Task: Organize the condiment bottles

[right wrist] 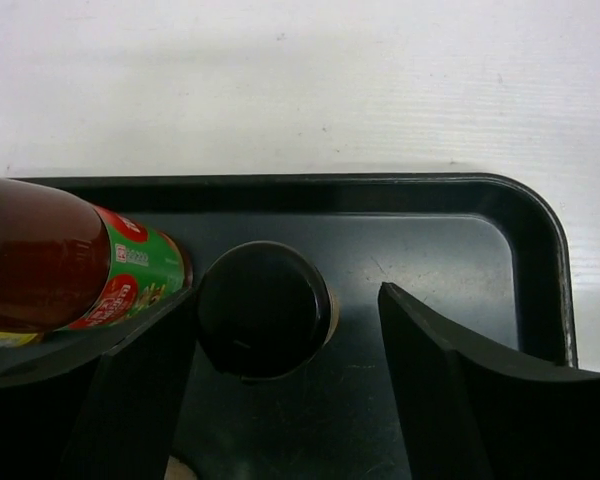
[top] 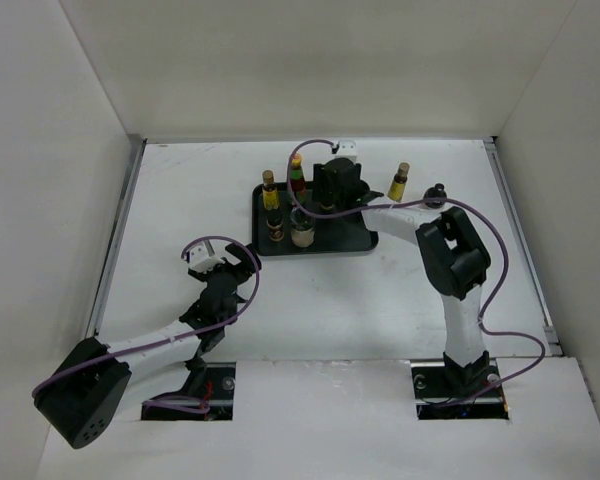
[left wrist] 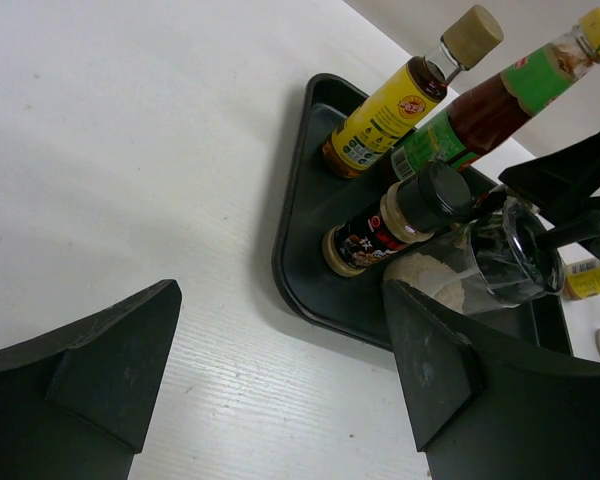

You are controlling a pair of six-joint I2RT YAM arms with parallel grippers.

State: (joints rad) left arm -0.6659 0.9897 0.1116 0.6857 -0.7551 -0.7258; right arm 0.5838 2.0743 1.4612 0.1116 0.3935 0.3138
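A black tray [top: 355, 238] holds a slim yellow brown-capped bottle [top: 270, 191], a green red-labelled bottle [top: 297, 175], a dark black-capped bottle [top: 275, 226] and a squat pale jar [top: 301, 233]. My right gripper [top: 328, 204] hangs over the tray, open. In the right wrist view a black-capped bottle [right wrist: 265, 310] stands between its jaws, close to the left finger [right wrist: 145, 370], beside the green bottle [right wrist: 105, 278]. Another yellow bottle [top: 398, 182] stands on the table right of the tray. My left gripper [top: 230, 272] is open and empty over bare table near the tray's front left corner [left wrist: 300, 290].
A small dark object [top: 437, 190] sits on the table right of the yellow bottle. White walls enclose the table on three sides. The left wrist view shows the yellow bottle [left wrist: 385, 115], green bottle [left wrist: 480, 110], black-capped bottle [left wrist: 400, 215] and glass jar [left wrist: 485, 265] grouped at the tray's left end.
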